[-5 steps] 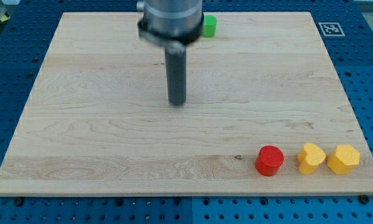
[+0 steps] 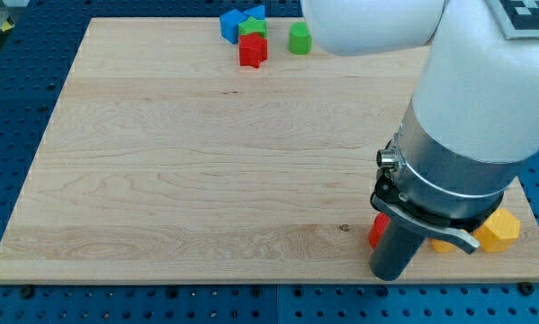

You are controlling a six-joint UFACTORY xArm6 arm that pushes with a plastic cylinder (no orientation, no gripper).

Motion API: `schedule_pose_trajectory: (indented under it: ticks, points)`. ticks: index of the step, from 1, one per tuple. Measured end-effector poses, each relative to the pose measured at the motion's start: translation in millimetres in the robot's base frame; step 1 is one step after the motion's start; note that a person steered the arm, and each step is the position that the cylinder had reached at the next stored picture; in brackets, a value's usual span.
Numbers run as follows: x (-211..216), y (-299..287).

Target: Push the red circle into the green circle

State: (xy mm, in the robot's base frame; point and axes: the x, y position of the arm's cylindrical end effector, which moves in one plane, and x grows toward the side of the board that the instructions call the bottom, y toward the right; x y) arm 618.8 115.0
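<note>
Wooden board [image 2: 161, 180]: blue blocks [image 2: 231, 24], red star [image 2: 253, 50], green circle [image 2: 299, 38] at the view's top; red circle [image 2: 376, 230], yellow blocks [image 2: 497, 229] at bottom right, partly hidden

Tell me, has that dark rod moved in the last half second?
Yes. My tip went from mid-board toward the view's bottom right, now beside the red circle.
</note>
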Motion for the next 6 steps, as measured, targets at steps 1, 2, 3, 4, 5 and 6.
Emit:
schedule_pose_trajectory:
  ticks: [1,2,3,4,5,6]
  points:
    - [0.0,4.0]
    - [0.0,29.2]
    - [-7.0,36.9]
    - [-28.2,29.0]
    - [-37.3,10.5]
    - [-37.4,-17.0]
